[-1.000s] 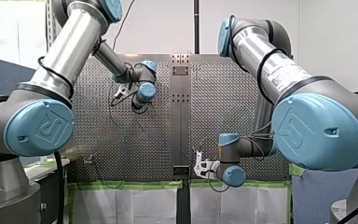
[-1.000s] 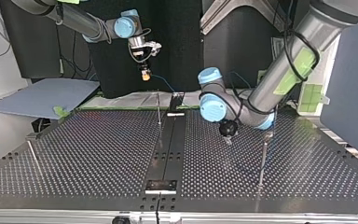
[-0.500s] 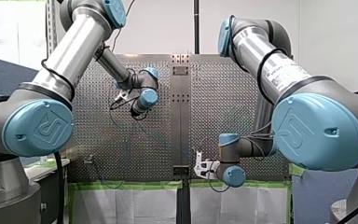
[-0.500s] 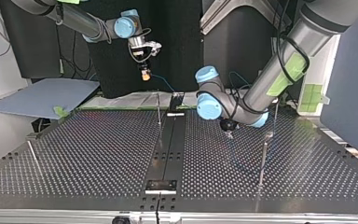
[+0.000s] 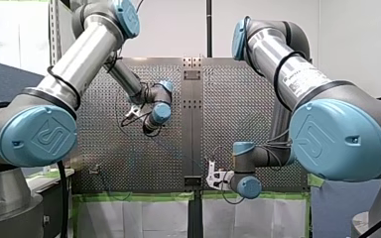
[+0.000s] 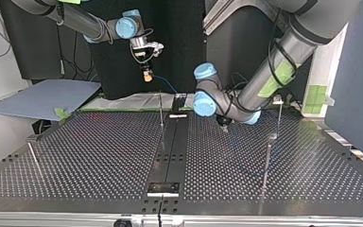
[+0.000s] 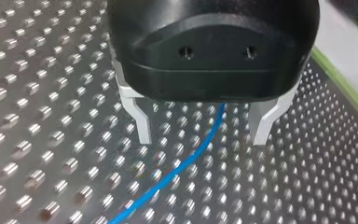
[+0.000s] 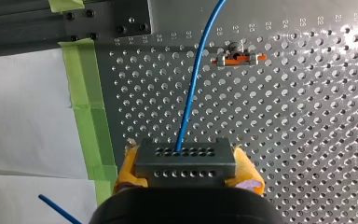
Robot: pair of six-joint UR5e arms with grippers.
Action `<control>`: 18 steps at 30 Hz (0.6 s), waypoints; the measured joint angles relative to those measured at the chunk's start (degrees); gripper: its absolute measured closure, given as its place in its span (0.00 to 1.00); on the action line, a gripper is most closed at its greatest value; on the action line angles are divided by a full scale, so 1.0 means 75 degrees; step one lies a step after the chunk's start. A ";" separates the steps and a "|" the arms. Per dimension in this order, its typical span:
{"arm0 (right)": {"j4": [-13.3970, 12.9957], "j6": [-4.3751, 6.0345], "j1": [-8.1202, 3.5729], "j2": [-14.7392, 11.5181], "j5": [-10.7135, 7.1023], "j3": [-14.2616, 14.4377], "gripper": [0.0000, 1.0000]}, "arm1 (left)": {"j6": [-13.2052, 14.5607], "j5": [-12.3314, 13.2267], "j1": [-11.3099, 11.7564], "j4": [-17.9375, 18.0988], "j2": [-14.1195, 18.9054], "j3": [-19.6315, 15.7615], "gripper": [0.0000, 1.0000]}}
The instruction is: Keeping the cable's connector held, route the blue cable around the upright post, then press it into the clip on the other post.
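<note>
Left gripper (image 7: 202, 140) slid toward top view's far edge | fingers open astride blue cable (image 7: 186, 161) over bench (image 7: 51, 116) | right gripper (image 8: 186, 169) fingers clamped on connector (image 8: 185, 157)

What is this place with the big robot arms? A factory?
Probably a robot test lab, not a factory: my left arm and my right arm share one perforated table with thin posts and a blue cable to practise on.
</note>
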 joint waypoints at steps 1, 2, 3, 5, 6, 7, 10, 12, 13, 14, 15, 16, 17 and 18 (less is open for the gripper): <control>-0.0002 0.0000 0.0000 0.0000 0.0000 0.0000 1.00 | -0.0041 0.0035 -0.0013 0.0009 -0.0053 0.0000 0.01; -0.0004 0.0000 0.0000 0.0000 -0.0001 0.0000 1.00 | -0.0084 0.0074 -0.0026 0.0018 -0.0105 0.0000 0.01; -0.0005 0.0000 0.0000 0.0001 0.0000 0.0000 1.00 | -0.0148 0.0120 -0.0042 0.0030 -0.0175 0.0001 0.01; -0.0007 0.0000 0.0000 0.0001 0.0002 -0.0001 1.00 | -0.0251 0.0174 -0.0062 0.0045 -0.0267 0.0000 0.01; -0.0007 0.0000 0.0000 0.0000 0.0003 0.0000 1.00 | -0.0314 0.0204 -0.0071 0.0053 -0.0324 0.0000 0.01; -0.0008 0.0000 0.0000 0.0001 0.0003 0.0000 1.00 | -0.0359 0.0231 -0.0079 0.0055 -0.0369 0.0000 0.01; -0.0008 0.0000 0.0000 0.0002 0.0004 0.0002 1.00 | -0.0520 0.0364 -0.0115 0.0072 -0.0524 0.0000 0.01; -0.0009 0.0000 0.0000 0.0002 0.0004 0.0001 1.00 | -0.0641 0.0477 -0.0138 0.0096 -0.0622 0.0001 0.01; -0.0012 0.0001 0.0000 0.0001 0.0002 0.0001 1.00 | -0.0691 0.0526 -0.0148 0.0110 -0.0664 0.0001 0.01; -0.0016 0.0000 0.0000 0.0002 0.0000 0.0001 1.00 | -0.0741 0.0574 -0.0156 0.0121 -0.0708 0.0002 0.01; -0.0021 0.0000 0.0000 0.0003 -0.0003 0.0002 1.00 | -0.0808 0.0641 -0.0166 0.0139 -0.0762 0.0003 0.01; -0.0025 0.0000 0.0000 0.0002 -0.0009 0.0001 1.00 | -0.0857 0.0690 -0.0174 0.0160 -0.0796 0.0004 0.01; -0.0029 0.0001 0.0000 0.0002 -0.0020 0.0001 1.00 | -0.0905 0.0737 -0.0183 0.0187 -0.0821 0.0005 0.01; -0.0035 0.0000 0.0000 0.0002 -0.0034 0.0000 1.00 | -0.0971 0.0804 -0.0194 0.0235 -0.0845 0.0005 0.01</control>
